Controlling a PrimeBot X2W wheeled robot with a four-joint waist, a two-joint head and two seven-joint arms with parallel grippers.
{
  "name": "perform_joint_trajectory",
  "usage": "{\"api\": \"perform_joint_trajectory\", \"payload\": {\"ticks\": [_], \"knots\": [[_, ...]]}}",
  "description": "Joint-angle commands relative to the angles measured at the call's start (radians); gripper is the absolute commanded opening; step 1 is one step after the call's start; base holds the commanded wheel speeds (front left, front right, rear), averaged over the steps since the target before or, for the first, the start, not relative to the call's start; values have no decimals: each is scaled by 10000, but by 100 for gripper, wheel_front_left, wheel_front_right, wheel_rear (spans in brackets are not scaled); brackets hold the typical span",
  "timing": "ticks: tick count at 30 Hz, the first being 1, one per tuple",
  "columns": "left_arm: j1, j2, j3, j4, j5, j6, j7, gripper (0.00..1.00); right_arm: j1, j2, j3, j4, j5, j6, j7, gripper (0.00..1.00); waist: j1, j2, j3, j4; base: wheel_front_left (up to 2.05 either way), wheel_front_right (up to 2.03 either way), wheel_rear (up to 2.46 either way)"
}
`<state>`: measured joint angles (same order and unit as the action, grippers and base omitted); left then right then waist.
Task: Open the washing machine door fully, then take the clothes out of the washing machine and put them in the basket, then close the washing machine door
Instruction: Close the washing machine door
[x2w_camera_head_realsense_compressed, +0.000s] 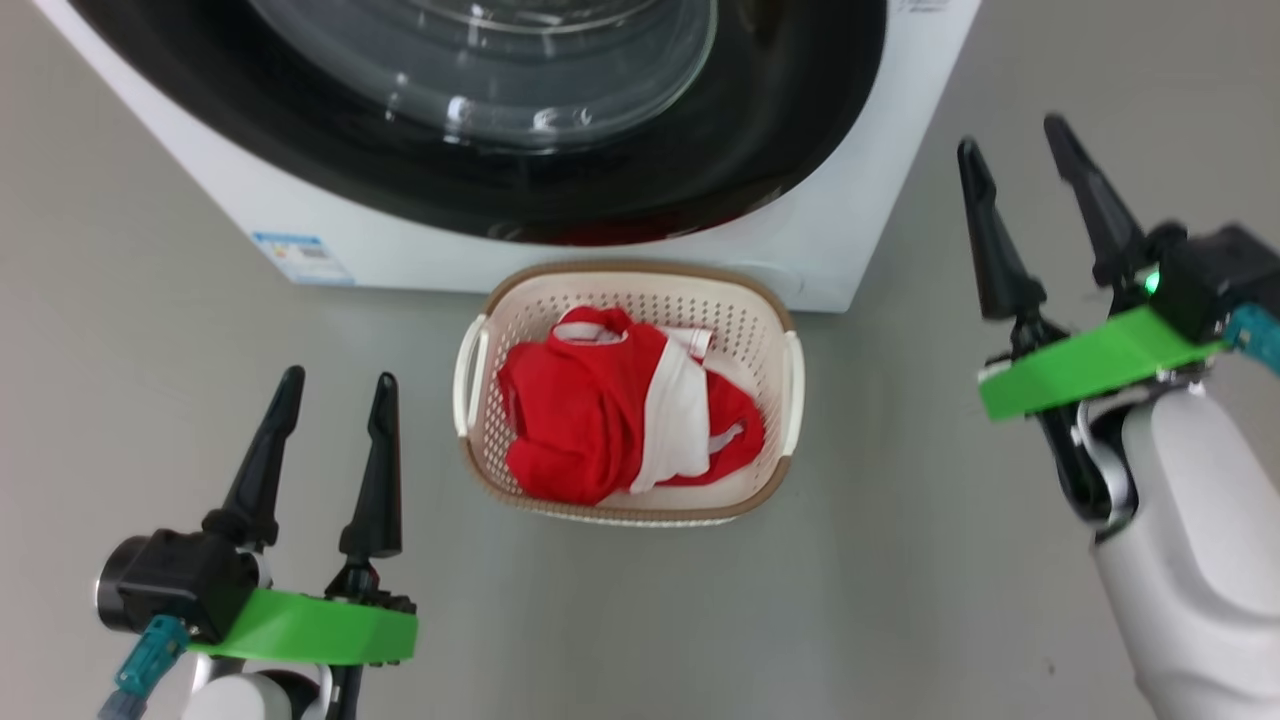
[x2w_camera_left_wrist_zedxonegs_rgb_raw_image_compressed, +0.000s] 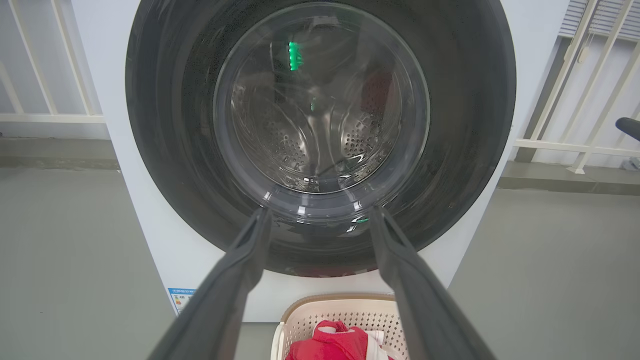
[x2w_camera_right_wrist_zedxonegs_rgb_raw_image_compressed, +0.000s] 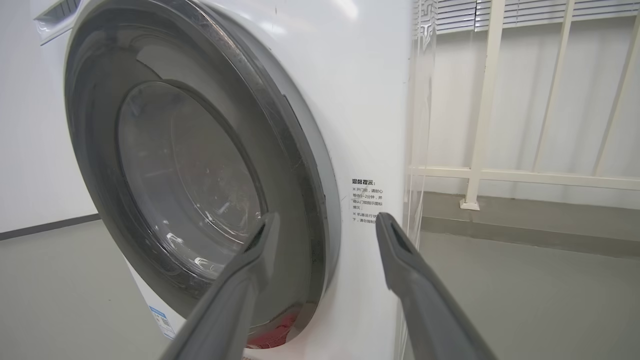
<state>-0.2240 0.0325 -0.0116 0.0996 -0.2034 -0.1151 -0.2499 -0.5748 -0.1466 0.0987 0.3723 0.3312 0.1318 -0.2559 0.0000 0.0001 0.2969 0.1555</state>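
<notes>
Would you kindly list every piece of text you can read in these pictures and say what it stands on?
"温馨提示:" heads the white notice on the washing machine front, right of the door.
Smaller lines under that heading: too small to read reliably.
The blue sticker at the machine's lower front corner: print too blurred to read.

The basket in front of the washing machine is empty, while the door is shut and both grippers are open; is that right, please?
Not quite: the basket is not empty; the head view shows red and white clothes lying in it. The rest holds: the door is shut, and the left gripper and right gripper are open.
</notes>
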Motion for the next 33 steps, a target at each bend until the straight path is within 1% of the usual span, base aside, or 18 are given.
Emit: {"api": "perform_joint_trajectory", "payload": {"ticks": [1,7,17,25,33], "knots": [[84,178,379,-181,12,-61,-118,100,479,179,47,-462,-230,-11,-59,100,0,-1,-544,-430,0,0,0],[280,269,392,-88,22,-116,-118,100,1706,235,-205,-1061,-483,-11,-59,100,0,-1,-1194,-759,0,0,0],[1082,575,664,-126,93,-144,-118,100,3333,426,-593,-1513,-676,-11,-59,100,0,-1,-2131,-1344,0,0,0],[1611,677,842,-265,110,-151,-118,100,4192,558,-851,-1859,-740,-11,-59,100,0,-1,-2614,-1561,0,0,0],[2228,631,1170,-454,14,-153,-118,100,5055,688,-932,-2251,-741,-11,-59,100,0,-1,-2975,-1699,0,0,0]]}}
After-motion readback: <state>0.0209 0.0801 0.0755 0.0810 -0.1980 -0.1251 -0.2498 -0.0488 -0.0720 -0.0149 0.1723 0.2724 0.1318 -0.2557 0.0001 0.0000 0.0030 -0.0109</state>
